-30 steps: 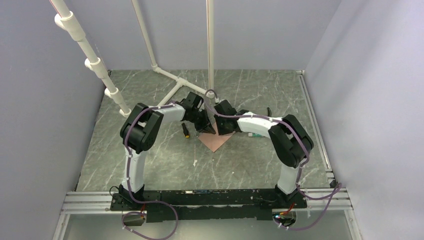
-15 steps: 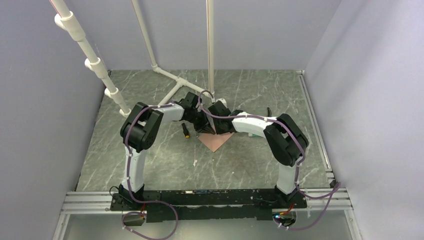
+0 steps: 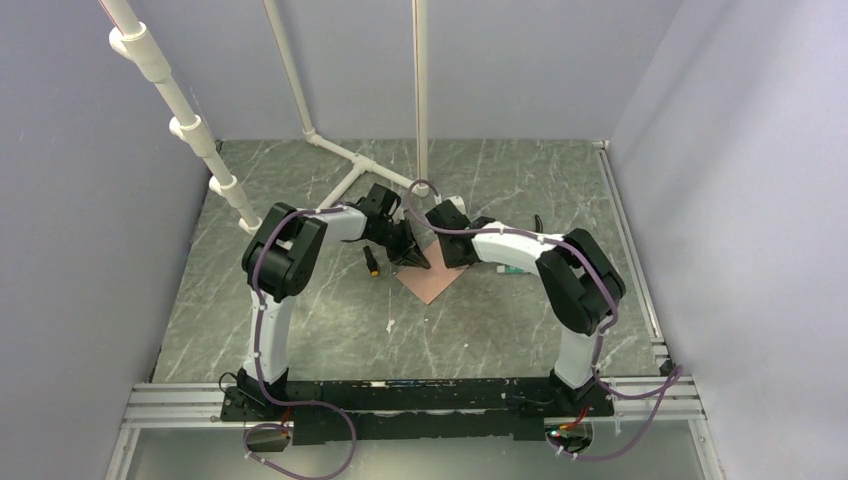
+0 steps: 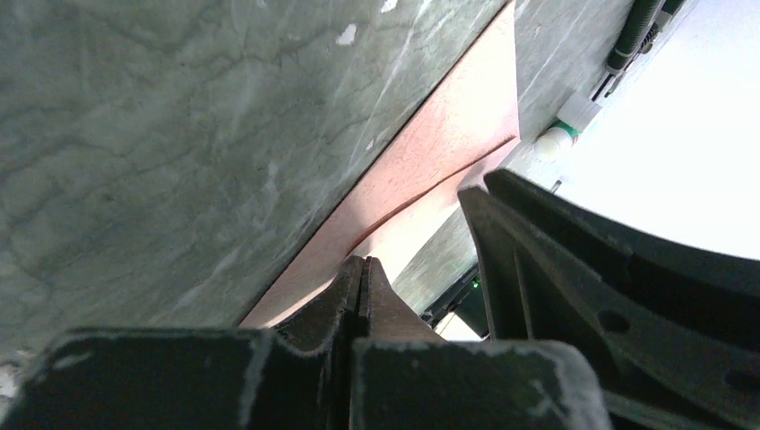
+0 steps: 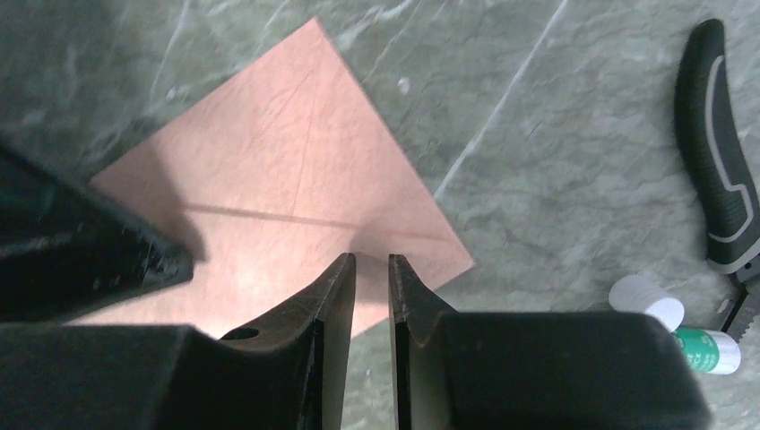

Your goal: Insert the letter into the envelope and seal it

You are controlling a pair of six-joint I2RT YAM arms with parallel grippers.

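flat on the green-veined table, between the two arms: envelope, salmon pink, one corner toward the bases. across it in both wrist views, a straight crease or edge. letter not to be told apart from the pink paper.

left gripper: fingers pressed together, tips down at the envelope's edge; cannot tell whether paper is caught between them.

right gripper: fingers a narrow slit apart, nothing seen between them, tips over the envelope near one corner.

both grippers close beside each other, each a dark block in the other's wrist view.

near the envelope, on the right arm's side: glue stick, white cap, green label, lettering too small to read. next to it, a black-and-grey tool handle.

left of the envelope, a small dark object with a yellowish end.
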